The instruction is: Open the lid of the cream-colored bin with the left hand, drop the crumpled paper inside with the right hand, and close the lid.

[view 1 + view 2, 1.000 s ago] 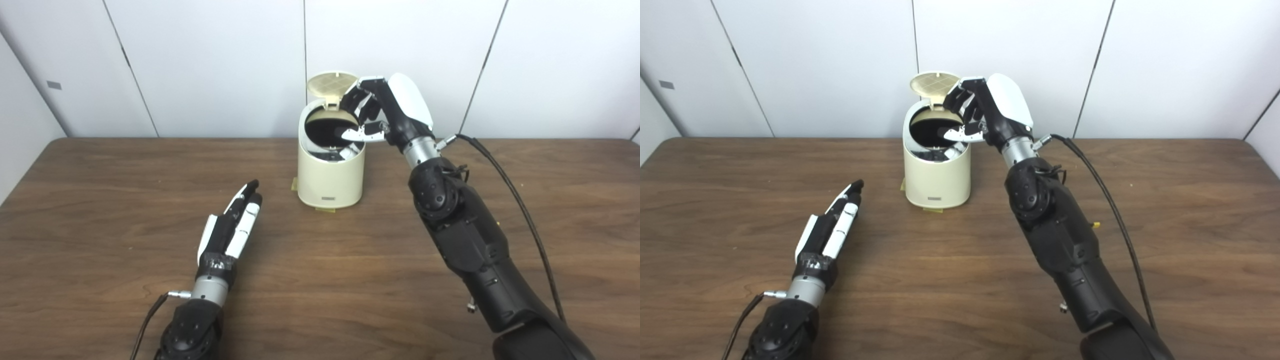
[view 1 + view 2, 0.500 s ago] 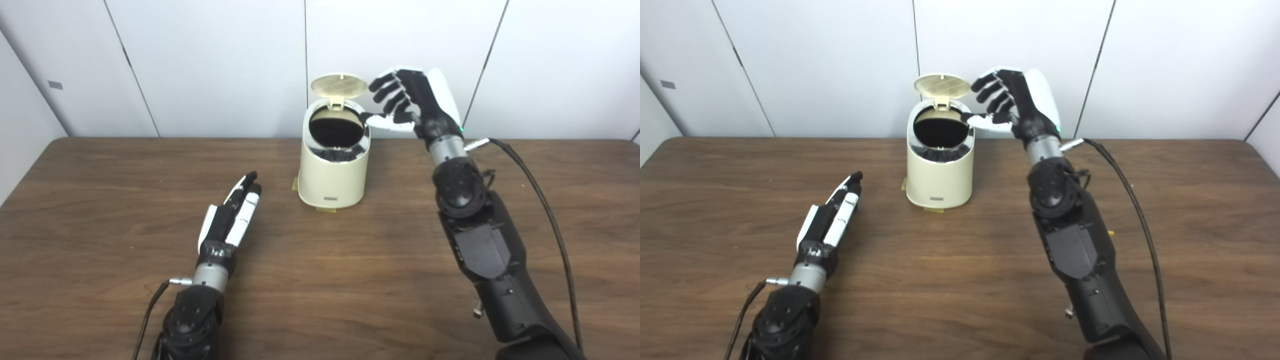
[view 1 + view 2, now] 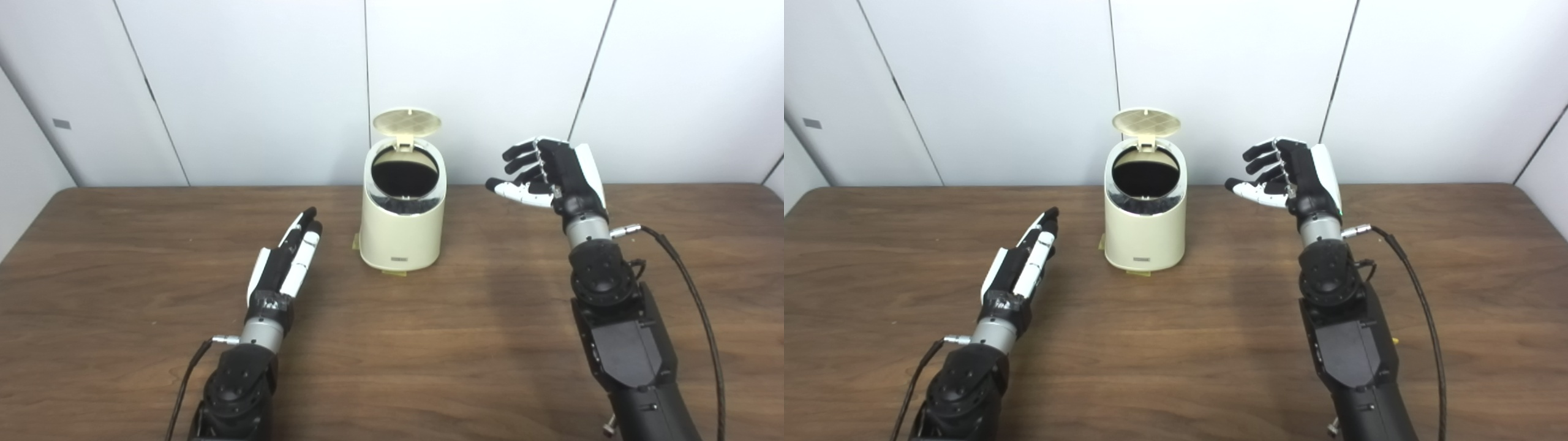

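Observation:
The cream-colored bin stands at the middle back of the table with its round lid tipped up and back, so its dark inside shows. No crumpled paper is visible anywhere. My right hand is open and empty, raised to the right of the bin and apart from it, fingers spread toward it. My left hand is open and flat, fingers straight, raised over the table left of the bin and not touching it.
The brown wooden table spreads around the bin. A white panelled wall stands right behind it. A black cable runs along my right arm. Small tape marks lie at the bin's base.
My right hand has pulled back from over the bin's opening to the right and lower, staying open and empty. The camera has tilted a little. The left hand has barely moved.

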